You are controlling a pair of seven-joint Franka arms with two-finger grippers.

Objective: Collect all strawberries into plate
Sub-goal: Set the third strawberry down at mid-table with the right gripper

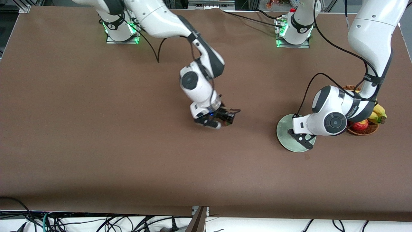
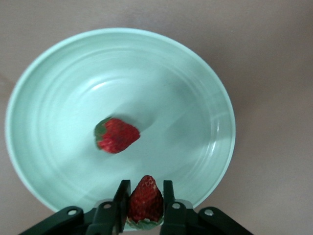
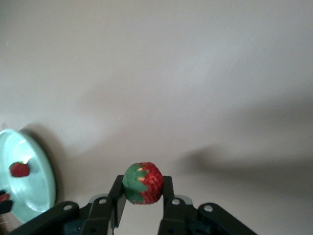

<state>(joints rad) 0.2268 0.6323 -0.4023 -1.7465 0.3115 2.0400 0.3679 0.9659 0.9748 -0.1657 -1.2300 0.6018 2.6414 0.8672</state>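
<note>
The mint-green plate [image 1: 285,135] lies toward the left arm's end of the table. In the left wrist view one strawberry [image 2: 116,135] lies in the plate [image 2: 205,83]. My left gripper [image 2: 145,198] is shut on a second strawberry [image 2: 145,201] and holds it over the plate's edge; it also shows in the front view [image 1: 302,140]. My right gripper [image 3: 143,188] is shut on a third strawberry [image 3: 143,183] above the bare table middle, also seen in the front view [image 1: 226,120]. The right wrist view shows the plate [image 3: 34,181] farther off with its berry [image 3: 19,169].
A brown wicker basket [image 1: 367,130] with a red apple [image 1: 360,124] and bananas [image 1: 378,113] stands beside the plate, at the left arm's end, partly hidden by the left arm. The brown table cloth [image 1: 128,145] covers the table.
</note>
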